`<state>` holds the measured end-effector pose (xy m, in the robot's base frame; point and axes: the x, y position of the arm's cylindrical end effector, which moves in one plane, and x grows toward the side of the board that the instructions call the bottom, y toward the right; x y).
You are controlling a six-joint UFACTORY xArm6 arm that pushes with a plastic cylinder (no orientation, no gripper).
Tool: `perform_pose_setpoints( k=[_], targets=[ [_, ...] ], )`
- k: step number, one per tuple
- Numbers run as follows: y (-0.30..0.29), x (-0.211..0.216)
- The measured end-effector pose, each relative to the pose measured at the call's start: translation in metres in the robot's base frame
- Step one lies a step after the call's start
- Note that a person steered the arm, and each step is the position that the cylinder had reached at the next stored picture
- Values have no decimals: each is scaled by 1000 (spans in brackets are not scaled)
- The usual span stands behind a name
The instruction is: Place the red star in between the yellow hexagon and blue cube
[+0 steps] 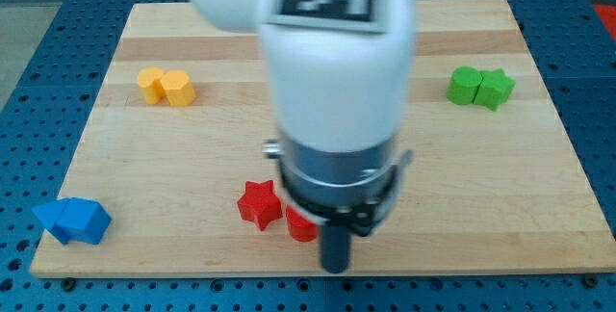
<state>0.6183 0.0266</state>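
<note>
The red star [259, 203] lies on the wooden board near the view's bottom, left of centre. A second red block [299, 225] sits just to its right, partly hidden by the arm. My tip [334, 267] is at the board's bottom edge, just right of and below that red block. The yellow hexagon [177, 88] sits at the upper left, touching another yellow block [152, 85]. The blue cube [88, 221] is at the bottom left corner, touching another blue block [54, 219].
Two green blocks, one a cylinder [465, 85] and one a star [496, 88], sit together at the upper right. The white arm body [332, 81] hides the board's centre. A blue perforated table [29, 81] surrounds the board [481, 187].
</note>
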Motion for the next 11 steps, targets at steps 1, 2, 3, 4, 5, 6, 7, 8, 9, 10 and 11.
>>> perform_pose_setpoints(
  k=[1, 2, 3, 4, 5, 6, 7, 8, 9, 10, 11],
  targets=[
    [16, -13],
    [-17, -23],
    [-58, -39],
    [-84, -63],
    [-116, -81],
    [-153, -81],
    [-154, -65],
    [-181, -63],
    [-243, -91],
    [-289, -119],
    [-294, -118]
  ],
)
